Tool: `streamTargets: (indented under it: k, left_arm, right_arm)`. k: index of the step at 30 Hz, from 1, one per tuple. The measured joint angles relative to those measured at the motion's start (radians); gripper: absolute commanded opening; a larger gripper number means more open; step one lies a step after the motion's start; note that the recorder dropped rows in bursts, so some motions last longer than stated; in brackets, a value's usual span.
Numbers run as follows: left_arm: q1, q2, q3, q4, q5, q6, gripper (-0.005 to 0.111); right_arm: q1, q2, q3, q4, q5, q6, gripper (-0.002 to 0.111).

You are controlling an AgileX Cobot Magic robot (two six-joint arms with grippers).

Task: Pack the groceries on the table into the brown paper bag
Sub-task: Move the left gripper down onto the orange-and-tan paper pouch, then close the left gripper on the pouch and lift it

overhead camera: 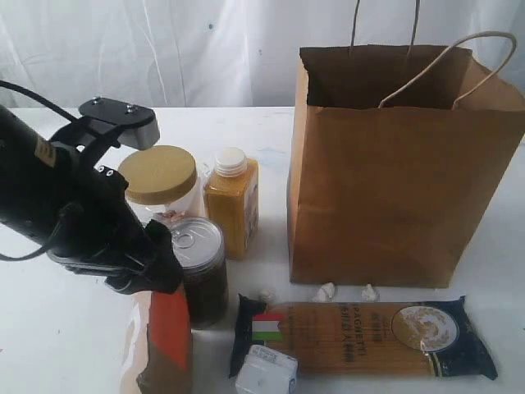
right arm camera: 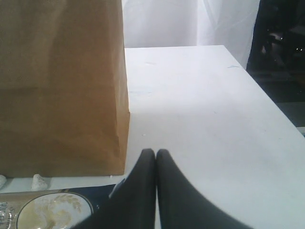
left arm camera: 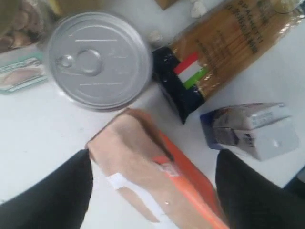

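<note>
The orange-brown pouch (left arm camera: 157, 181) stands at the table's front left, its top between the wide-apart fingers of my open left gripper (left arm camera: 155, 160), which hovers over it (overhead camera: 156, 283). Right behind the pouch (overhead camera: 168, 345) stands the dark pull-tab can (overhead camera: 199, 263). Further back are the gold-lidded jar (overhead camera: 160, 176) and the yellow bottle (overhead camera: 232, 201). The spaghetti packet (overhead camera: 361, 332) lies flat in front of the brown paper bag (overhead camera: 402, 164), with the small white box (overhead camera: 267, 373) at its left end. My right gripper (right arm camera: 156, 152) is shut and empty, held well above the table in front of the bag's right side.
White crumbs (overhead camera: 326, 291) lie at the foot of the bag. The bag's mouth is open at the top, with twine handles (overhead camera: 443, 61) standing up. The white table (right arm camera: 205, 109) stretches bare to the right of the bag, as far as its edge.
</note>
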Motion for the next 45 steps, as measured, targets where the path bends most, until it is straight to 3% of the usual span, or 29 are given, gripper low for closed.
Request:
streamTargets:
  k: [6,30,34,42,45]
  left_arm:
    - [0.000,0.043,0.000,0.087,0.014,-0.063,0.074]
    - [0.000,0.212,0.000,0.116,0.091,-0.123,0.070]
    - [0.000,0.232,0.000,0.120,0.087,-0.124,0.055]
    - [0.000,0.237,0.000,0.124,0.091,-0.124,0.008]
    - [0.000,0.237,0.000,0.134,0.105,-0.118,0.000]
  right_arm:
    - [0.000,0.000,0.000,0.000,0.000,0.000,0.000]
    - [0.000,0.000,0.000,0.000,0.000,0.000,0.000]
    - [0.000,0.000,0.000,0.000,0.000,0.000,0.000]
    - [0.000,0.000,0.000,0.000,0.000,0.000,0.000]
    - [0.000,0.000,0.000,0.000,0.000,0.000,0.000]
